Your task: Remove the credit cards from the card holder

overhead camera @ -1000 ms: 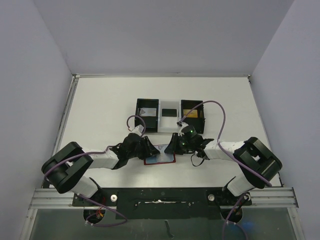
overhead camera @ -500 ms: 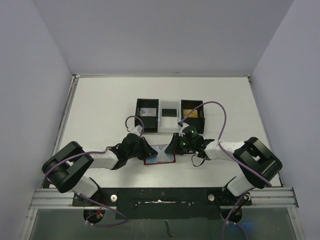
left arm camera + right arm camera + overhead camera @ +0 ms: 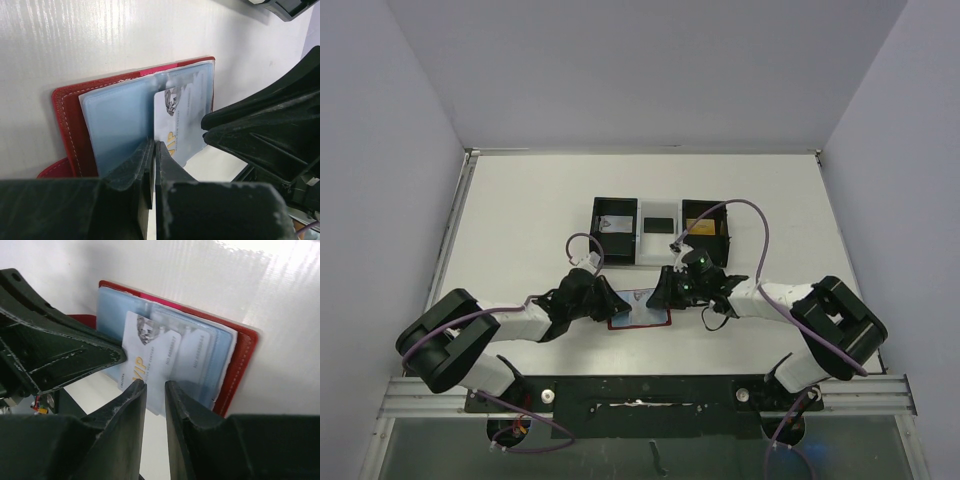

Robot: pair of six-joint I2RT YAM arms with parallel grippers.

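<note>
The red card holder [image 3: 642, 322] lies open on the table between my two grippers, its blue-grey lining [image 3: 117, 125] facing up. A pale credit card [image 3: 182, 125] marked VIP sticks halfway out of a sleeve [image 3: 145, 352]. More cards [image 3: 197, 352] sit inside clear sleeves. My left gripper [image 3: 152, 146] is shut, with its tips at the VIP card's edge over the lining. I cannot tell if anything thin is pinched. My right gripper [image 3: 156, 386] hovers over the card's free end, jaws a narrow gap apart and holding nothing. In the top view the left gripper [image 3: 616, 300] and right gripper [image 3: 657, 296] face each other.
A three-compartment tray [image 3: 596, 232] stands just behind the holder. It holds a pale card [image 3: 614, 225], a black card [image 3: 660, 224] and a gold card [image 3: 700, 224]. Purple cables loop above both wrists. Grey walls close in the table's sides.
My left gripper has closed and edged slightly left over the holder's lining. My right gripper's jaws have parted slightly. The card holder has stayed in place.
</note>
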